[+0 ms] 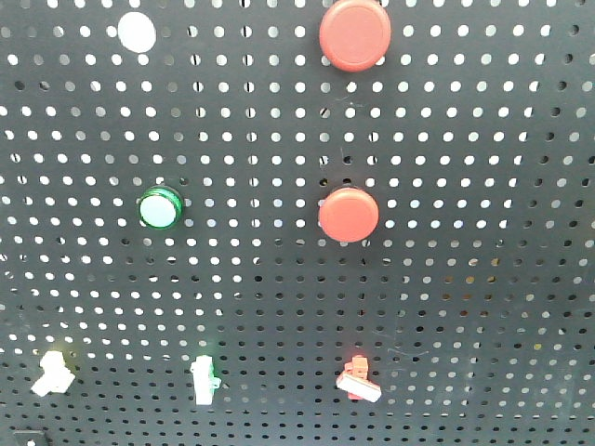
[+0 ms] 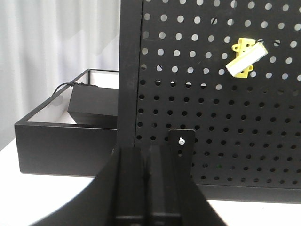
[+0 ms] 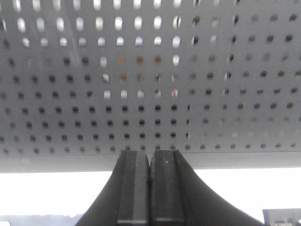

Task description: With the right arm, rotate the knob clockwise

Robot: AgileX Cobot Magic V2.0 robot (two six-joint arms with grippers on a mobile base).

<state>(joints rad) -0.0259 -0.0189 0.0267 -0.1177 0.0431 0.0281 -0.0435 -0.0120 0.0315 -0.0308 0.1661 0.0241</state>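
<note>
Pressed together and empty, both sets of jaws, right gripper (image 3: 149, 188) and left gripper (image 2: 146, 188) low before the pegboard (image 1: 465, 307), knob (image 1: 159, 207) mounted left of its centre.

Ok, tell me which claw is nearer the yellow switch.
Left, likely. The left claw sits below-left of the yellow switch; the right claw faces bare pegboard, that switch out of view.

No words, numbers or signs can be read anywhere. The black metal board full of round holes (image 1: 279, 279) and its round red plastic buttons (image 1: 354, 34) have no writing.
</note>
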